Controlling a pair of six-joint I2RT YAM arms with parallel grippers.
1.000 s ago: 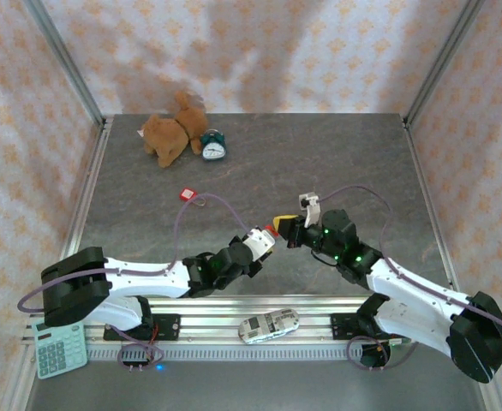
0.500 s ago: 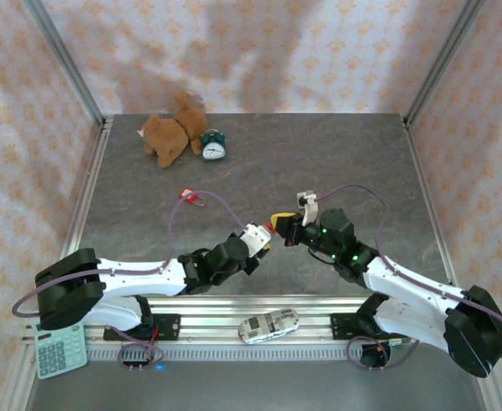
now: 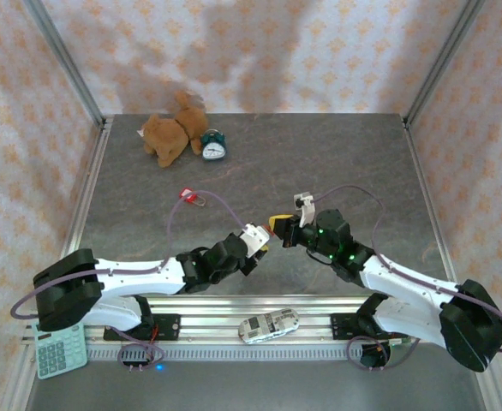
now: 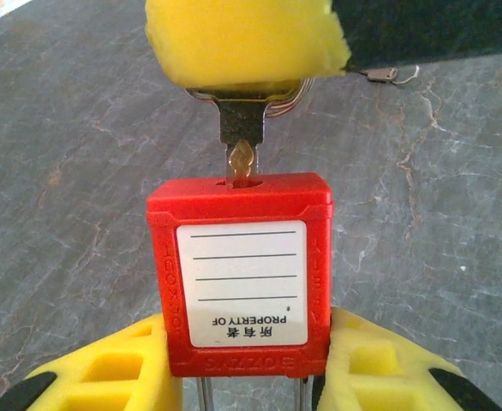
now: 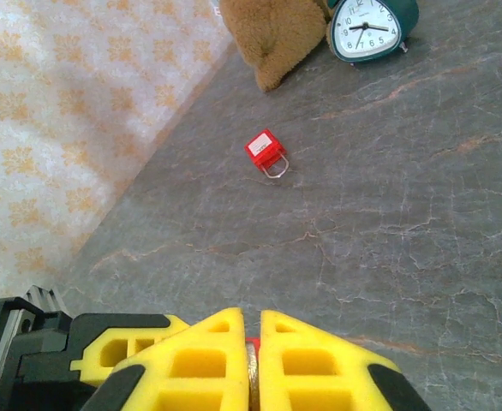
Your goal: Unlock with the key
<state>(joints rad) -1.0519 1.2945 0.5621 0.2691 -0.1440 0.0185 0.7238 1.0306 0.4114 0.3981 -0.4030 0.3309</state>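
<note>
A red padlock (image 4: pixel 241 274) with a white label is clamped by its sides between the yellow fingers (image 4: pixel 105 372) of my left gripper (image 4: pixel 242 377), its steel shackle pointing back toward the wrist. A key (image 4: pixel 241 145) stands with its brass tip in the keyhole on the padlock's far face. My right gripper (image 5: pixel 251 360) is shut on the key's head, a thin metal edge (image 5: pixel 252 372) showing between its pads. In the top view the two grippers meet nose to nose at mid-table, left gripper (image 3: pixel 256 240) and right gripper (image 3: pixel 278 228).
A second red padlock (image 3: pixel 188 196) lies on the table farther back, also seen as the padlock (image 5: pixel 264 152) in the right wrist view. A brown plush toy (image 3: pixel 170 130) and a green alarm clock (image 3: pixel 212 146) stand at the back. A white printed packet and calculator (image 3: pixel 60 347) lie near the front rail.
Both grippers have shifted slightly left and back together, staying joined at the padlock and key. The grips themselves look unchanged.
</note>
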